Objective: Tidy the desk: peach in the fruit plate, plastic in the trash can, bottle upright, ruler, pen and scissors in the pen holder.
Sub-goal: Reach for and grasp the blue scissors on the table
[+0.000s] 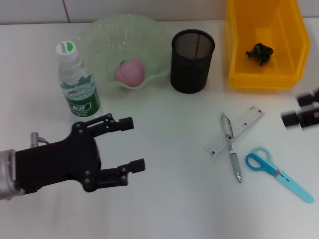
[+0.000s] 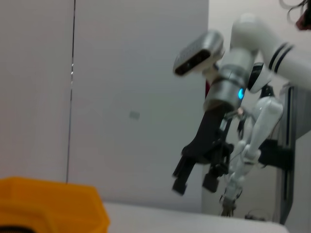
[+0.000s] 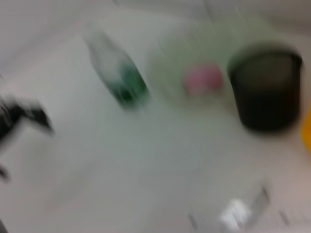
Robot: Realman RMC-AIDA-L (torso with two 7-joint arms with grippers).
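The pink peach (image 1: 130, 71) lies in the green fruit plate (image 1: 99, 35). The water bottle (image 1: 77, 82) stands upright left of the plate. A dark scrap of plastic (image 1: 259, 52) lies in the yellow bin (image 1: 234, 45). The ruler (image 1: 241, 124) and pen (image 1: 232, 149) lie crossed on the table, with the blue scissors (image 1: 276, 172) to their right. The black mesh pen holder (image 1: 192, 59) stands beside the plate. My left gripper (image 1: 132, 144) is open and empty in front of the bottle. My right gripper (image 1: 301, 112) hovers at the right edge, above the table right of the ruler; it shows open in the left wrist view (image 2: 195, 185).
The white table runs back to a pale wall. The right wrist view shows the bottle (image 3: 119, 73), the peach (image 3: 201, 80), the pen holder (image 3: 267, 90) and the ruler (image 3: 243, 208). A corner of the yellow bin (image 2: 48, 204) shows in the left wrist view.
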